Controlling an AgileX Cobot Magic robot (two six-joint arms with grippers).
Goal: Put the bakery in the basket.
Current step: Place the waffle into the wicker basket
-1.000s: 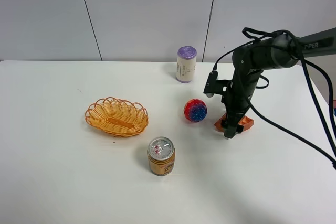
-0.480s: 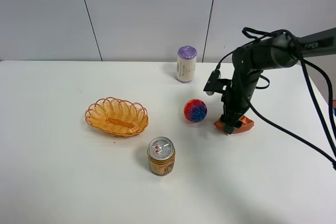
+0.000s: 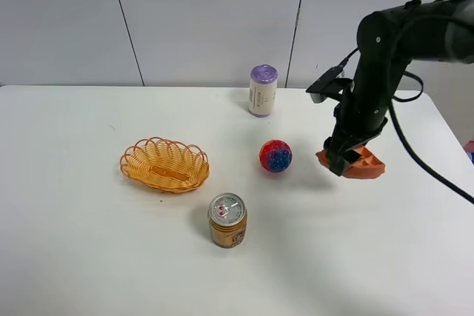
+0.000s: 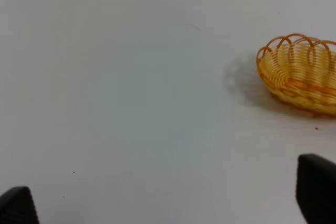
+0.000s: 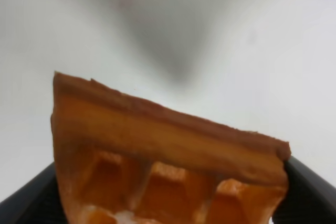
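Table [image 3: 89,257]: basket [image 3: 164,164] at left, well apart from your load. Right gripper [image 3: 341,162]: fingers [image 5: 307,190] pinching waffle [image 3: 366,166] at one edge, seemingly clear of table, right of ball [image 3: 275,155]. Left gripper [image 4: 167,198]: fingers [image 4: 315,190] spread, nothing between. Waffle: likely light, stiff, grid ridges aid grip; off-centre hold may let it pivot, carry it level.

No text can be read: the print on the canister [image 3: 262,91] label and on the drink can [image 3: 227,221] is too small and blurred.
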